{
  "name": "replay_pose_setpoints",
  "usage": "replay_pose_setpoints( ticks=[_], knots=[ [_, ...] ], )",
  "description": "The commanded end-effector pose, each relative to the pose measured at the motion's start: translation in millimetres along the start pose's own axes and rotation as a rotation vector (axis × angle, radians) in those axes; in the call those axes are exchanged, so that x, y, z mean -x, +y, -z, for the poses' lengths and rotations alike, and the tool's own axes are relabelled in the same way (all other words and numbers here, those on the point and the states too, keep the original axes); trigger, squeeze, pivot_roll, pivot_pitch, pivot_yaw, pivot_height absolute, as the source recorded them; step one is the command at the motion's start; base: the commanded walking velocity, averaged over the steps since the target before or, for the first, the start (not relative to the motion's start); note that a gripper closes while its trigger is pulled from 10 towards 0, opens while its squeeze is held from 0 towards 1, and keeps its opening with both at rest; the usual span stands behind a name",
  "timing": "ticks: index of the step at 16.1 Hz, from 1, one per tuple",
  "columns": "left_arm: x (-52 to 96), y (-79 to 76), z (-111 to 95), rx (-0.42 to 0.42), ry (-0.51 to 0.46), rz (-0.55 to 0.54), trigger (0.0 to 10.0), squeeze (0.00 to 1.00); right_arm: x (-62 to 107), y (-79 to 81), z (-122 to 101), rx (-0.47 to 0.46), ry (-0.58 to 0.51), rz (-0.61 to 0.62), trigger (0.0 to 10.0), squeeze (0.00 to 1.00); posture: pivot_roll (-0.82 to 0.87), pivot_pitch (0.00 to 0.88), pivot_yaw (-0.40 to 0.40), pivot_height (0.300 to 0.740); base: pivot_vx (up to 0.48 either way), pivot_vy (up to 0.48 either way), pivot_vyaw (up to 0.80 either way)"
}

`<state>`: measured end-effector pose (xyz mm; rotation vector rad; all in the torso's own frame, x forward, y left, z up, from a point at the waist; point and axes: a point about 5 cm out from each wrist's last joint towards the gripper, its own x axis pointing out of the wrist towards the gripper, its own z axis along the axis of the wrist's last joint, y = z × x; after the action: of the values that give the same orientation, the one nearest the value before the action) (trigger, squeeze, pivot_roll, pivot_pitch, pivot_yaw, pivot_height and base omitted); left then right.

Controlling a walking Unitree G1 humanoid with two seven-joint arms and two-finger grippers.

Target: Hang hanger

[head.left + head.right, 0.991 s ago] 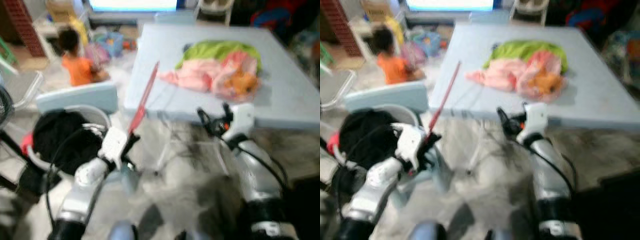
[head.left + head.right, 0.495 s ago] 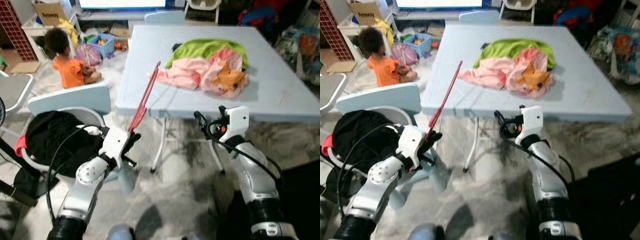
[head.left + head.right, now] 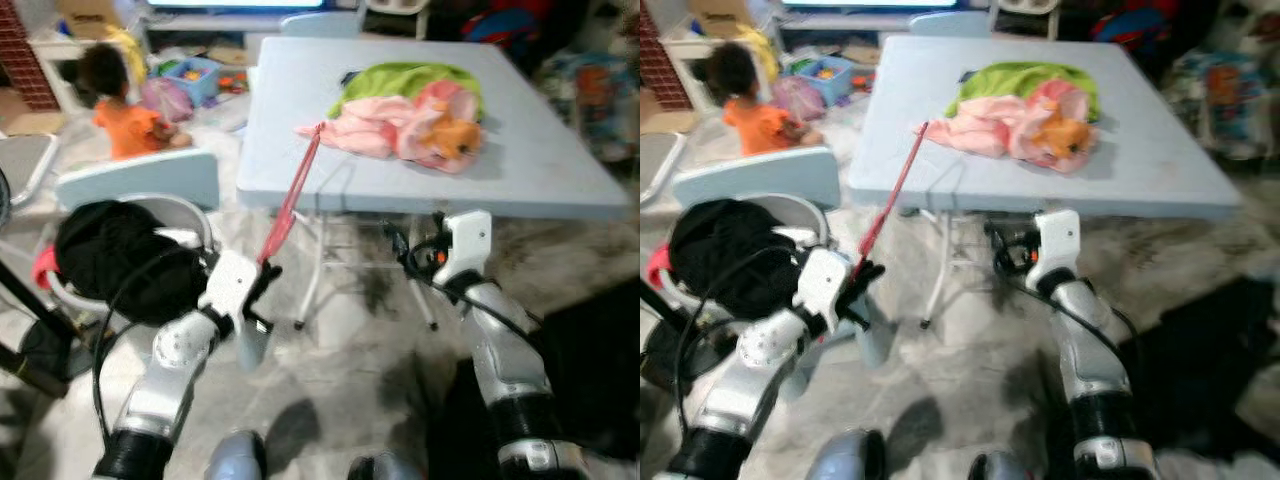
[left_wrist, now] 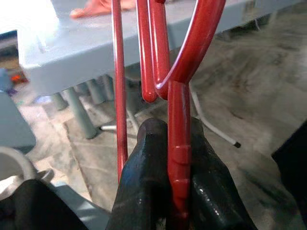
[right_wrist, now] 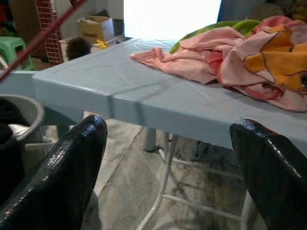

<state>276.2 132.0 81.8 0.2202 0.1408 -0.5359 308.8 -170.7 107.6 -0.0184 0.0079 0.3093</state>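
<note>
A red plastic hanger [image 3: 290, 198] sticks up and forward from my left gripper [image 3: 262, 272], which is shut on its lower end; the hanger's tip reaches the near left edge of the pale blue folding table [image 3: 560, 180]. In the left wrist view the two black fingers [image 4: 144, 187] clamp the hanger [image 4: 178, 115] between them. My right gripper [image 3: 405, 252] hangs open just below the table's near edge, fingers [image 5: 62, 172] spread wide with nothing between them. A heap of pink, green and orange clothes [image 3: 410, 105] lies on the table.
A pale blue chair [image 3: 140, 180] with a grey basket holding black clothing [image 3: 110, 260] stands to my left. A child in an orange top [image 3: 125, 115] sits on the floor at the far left among toys. A black shape [image 3: 590, 370] lies on the floor at right.
The camera has shifted and the picture is sharper than a second ago. Both arms have moved; the hanger stays gripped.
</note>
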Motion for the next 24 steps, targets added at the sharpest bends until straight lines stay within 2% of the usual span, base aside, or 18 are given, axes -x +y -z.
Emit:
replay_pose_setpoints(
  ticks=[1,5,6,7,8,9,11,13,15,16,18,19,21,23,24],
  knots=[
    [0.0,0.3,1,-0.005,0.000,-0.008,10.0,0.00,-3.0,0.0,-3,0.011,-0.005,0.001,10.0,0.00,-0.03,0.000,-0.014,0.740,0.000,0.000,0.00],
    [0.4,0.6,5,-0.025,0.032,0.008,10.0,0.00,-3.0,-3.1,-2,0.045,0.008,0.000,10.0,0.00,-0.03,0.000,-0.013,0.740,0.000,0.000,0.00],
    [1.7,-1.6,11,-0.053,0.079,0.054,10.0,0.00,-2.6,-3.9,-2,0.109,0.014,-0.035,10.0,0.00,-0.03,0.000,-0.018,0.740,0.000,0.000,0.00],
    [6.6,-5.3,22,-0.080,0.162,0.158,10.0,0.00,-1.3,-5.2,-3,0.188,0.025,-0.102,10.0,0.00,-0.02,0.013,-0.026,0.740,0.000,0.000,0.00],
    [8.2,-5.9,24,-0.088,0.177,0.183,10.0,0.00,-1.0,-5.5,-3,0.204,0.028,-0.123,10.0,0.00,-0.02,0.015,-0.028,0.740,0.000,0.000,0.00],
    [17.9,-1.3,36,-0.132,0.256,0.278,10.0,0.00,4.6,-5.6,-5,0.392,0.056,-0.300,10.0,0.00,-0.02,0.015,-0.028,0.740,0.000,0.000,0.00],
    [32.7,8.2,47,-0.142,0.370,0.396,10.0,0.00,19.6,-13.3,-6,0.529,0.167,-0.573,10.0,0.00,-0.02,0.017,-0.024,0.740,0.000,0.000,0.00],
    [45.8,9.7,56,-0.154,0.455,0.537,10.0,0.00,40.9,-25.4,-3,0.638,0.336,-0.841,10.0,0.00,-0.03,0.014,-0.024,0.740,0.000,0.000,0.00],
    [53.2,0.2,56,-0.094,0.462,0.668,10.0,0.00,50.5,-27.0,-9,0.647,0.414,-1.002,10.0,0.00,-0.03,0.011,-0.021,0.740,0.000,0.000,0.00],
    [56.1,-4.0,55,-0.072,0.462,0.726,10.0,0.00,49.9,-25.9,-13,0.647,0.418,-1.044,10.0,0.00,-0.03,0.011,-0.021,0.740,0.000,0.000,0.00],
    [59.4,-13.5,49,-0.014,0.447,0.831,10.0,0.00,37.9,-18.8,-24,0.651,0.364,-1.063,10.0,0.00,-0.04,0.009,-0.017,0.740,0.000,0.000,0.00],
    [57.8,-16.6,46,0.013,0.433,0.861,10.0,0.00,33.6,-12.8,-28,0.641,0.344,-1.091,10.0,0.00,-0.04,0.009,-0.017,0.740,0.000,0.000,0.00],
    [56.3,-17.8,44,0.021,0.432,0.885,10.0,0.00,37.1,-0.9,-26,0.594,0.356,-1.172,10.0,0.00,-0.03,0.007,-0.009,0.740,0.000,0.000,0.00],
    [55.0,-19.7,41,0.026,0.426,0.902,10.0,0.00,45.3,8.3,-18,0.582,0.400,-1.256,10.0,0.00,-0.04,0.007,-0.006,0.740,0.000,0.000,0.00],
    [53.2,-22.3,41,0.024,0.422,0.906,10.0,0.00,47.2,12.4,-6,0.591,0.423,-1.273,10.0,0.00,-0.04,0.007,-0.005,0.740,0.000,0.000,0.00]
  ],
)
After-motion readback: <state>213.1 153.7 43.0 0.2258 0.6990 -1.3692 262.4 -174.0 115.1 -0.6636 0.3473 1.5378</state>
